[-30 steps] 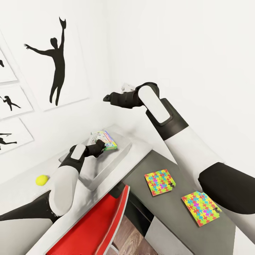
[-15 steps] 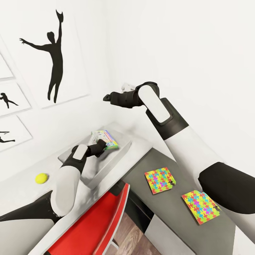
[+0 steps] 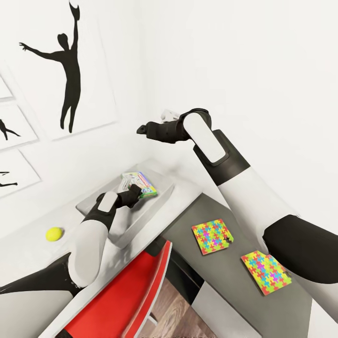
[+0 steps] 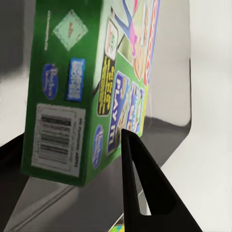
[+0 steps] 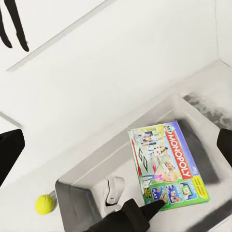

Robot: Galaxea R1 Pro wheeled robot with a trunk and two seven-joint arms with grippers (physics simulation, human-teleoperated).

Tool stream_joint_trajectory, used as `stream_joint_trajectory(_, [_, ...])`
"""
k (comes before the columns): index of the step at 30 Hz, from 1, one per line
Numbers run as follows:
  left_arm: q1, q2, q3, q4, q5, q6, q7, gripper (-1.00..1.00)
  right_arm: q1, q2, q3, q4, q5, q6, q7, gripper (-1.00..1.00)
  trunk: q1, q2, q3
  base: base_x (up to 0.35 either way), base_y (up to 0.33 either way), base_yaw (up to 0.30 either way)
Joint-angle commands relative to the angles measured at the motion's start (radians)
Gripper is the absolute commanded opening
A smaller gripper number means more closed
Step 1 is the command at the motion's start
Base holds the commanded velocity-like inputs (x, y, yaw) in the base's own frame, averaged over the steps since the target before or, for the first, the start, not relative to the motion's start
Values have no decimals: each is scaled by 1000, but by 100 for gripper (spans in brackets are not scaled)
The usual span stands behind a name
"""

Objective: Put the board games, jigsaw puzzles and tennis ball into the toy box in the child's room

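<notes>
Change since earlier: wall pictures and tennis ball sit further left in the head view, so the camera has turned; left arm and board game unmoved relative to the toy box.

Nearest: red chair (image 3: 126, 295), tucked under the tabletop edge.

Dark grey cabinet (image 3: 234, 277), lower surface: two jigsaw puzzles, one (image 3: 212, 236) nearer the toy box, one (image 3: 265, 272) nearer the robot, lying flat and apart.

Tabletop (image 3: 28, 253), pale: tennis ball (image 3: 54, 233) resting alone, close beside the toy box.

Toy box (image 3: 155, 206), grey, on the tabletop by the wall corner. Inside it the white-and-green board game (image 3: 139, 184), printed face up, tilted.

Left gripper (image 3: 134, 193): fingers (image 4: 140, 188) at the near edge of the board game, touching it; from the left wrist view one dark finger lies along the box's face. Whether they pinch it cannot be told.

Right gripper (image 3: 141, 130): raised above the toy box near the wall, holding nothing; fingers spread wide in the right wrist view.

Furthest: wall pictures (image 3: 65, 70), black silhouettes.
</notes>
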Motion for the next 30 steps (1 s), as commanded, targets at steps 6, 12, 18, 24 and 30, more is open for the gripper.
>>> stream_joint_trajectory(6, [-1, -2, 3, -4, 9, 6, 9, -100, -1, 0, 2, 1, -10, 0, -10, 100, 1, -2, -12, 0, 0, 0])
stream_joint_trajectory(12, [-1, -2, -1, -9, 9, 5, 9, -100, -1, 0, 2, 1, -10, 0, -10, 100, 1, -2, -21, 0, 0, 0])
stream_joint_trajectory(18, [-10, -1, -13, -14, 9, 3, 9, -100, -1, 0, 2, 0, -10, 0, -10, 100, 1, -2, -31, 0, 0, 0])
stream_joint_trajectory(24, [-19, 1, -14, -15, 9, 2, 9, -100, -1, 0, 2, -1, -9, 0, -10, 100, 1, -2, -40, 0, 0, 0])
stream_joint_trajectory(30, [-21, 2, -14, -21, 9, 1, 8, -100, -1, 0, 2, -1, -9, 0, -10, 100, 1, -2, -50, 0, 0, 0])
